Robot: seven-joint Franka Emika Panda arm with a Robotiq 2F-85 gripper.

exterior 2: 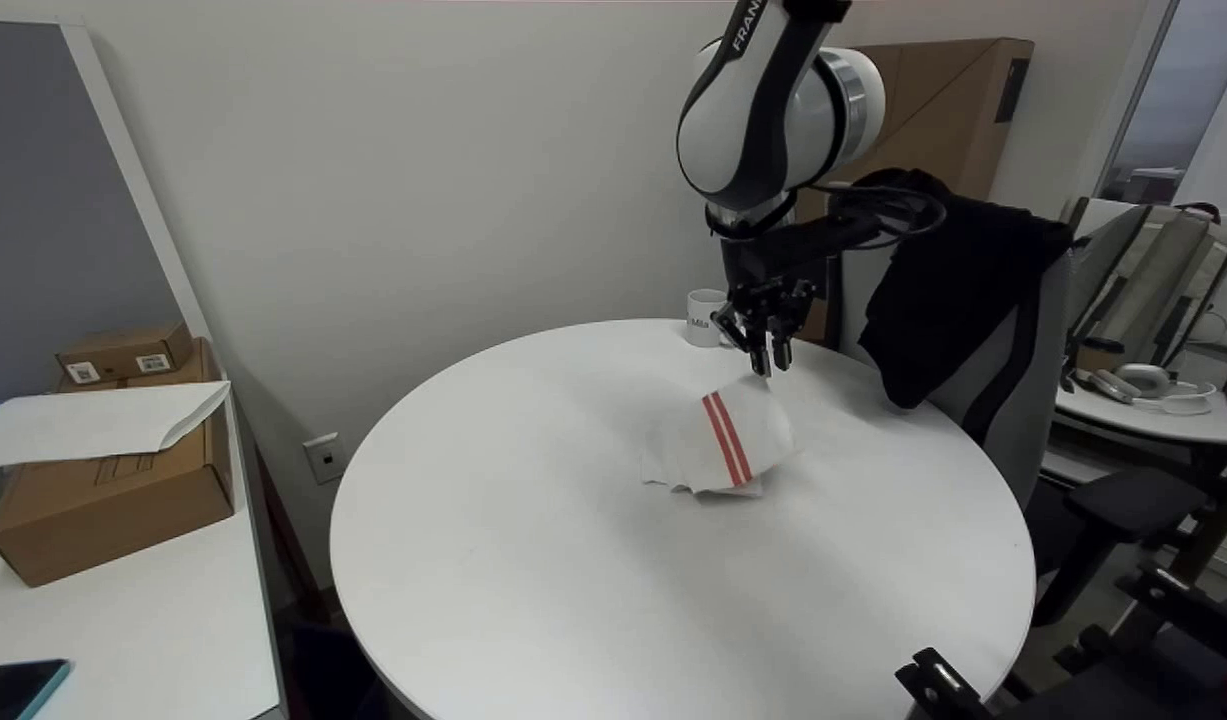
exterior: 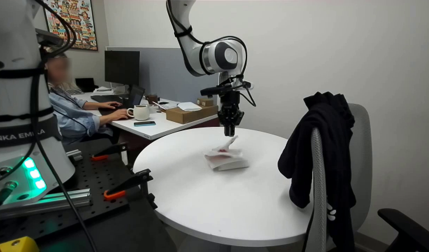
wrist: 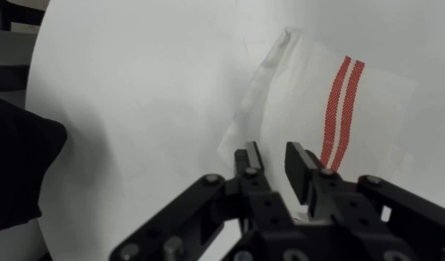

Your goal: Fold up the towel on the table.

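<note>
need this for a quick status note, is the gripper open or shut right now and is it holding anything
Gripper: partly open, holding nothing; the red-striped white towel is just beneath it.

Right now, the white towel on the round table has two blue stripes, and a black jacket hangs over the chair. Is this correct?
Not quite: the two stripes on the towel are red, not blue, as the wrist view shows. The rest stands.

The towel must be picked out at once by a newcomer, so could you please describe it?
Find the large round white table beside a chair draped with a dark jacket. On it, beneath the gripper, lies the towel, a small rumpled white cloth. Two red stripes set it apart from the plain table and the jacket.
</note>
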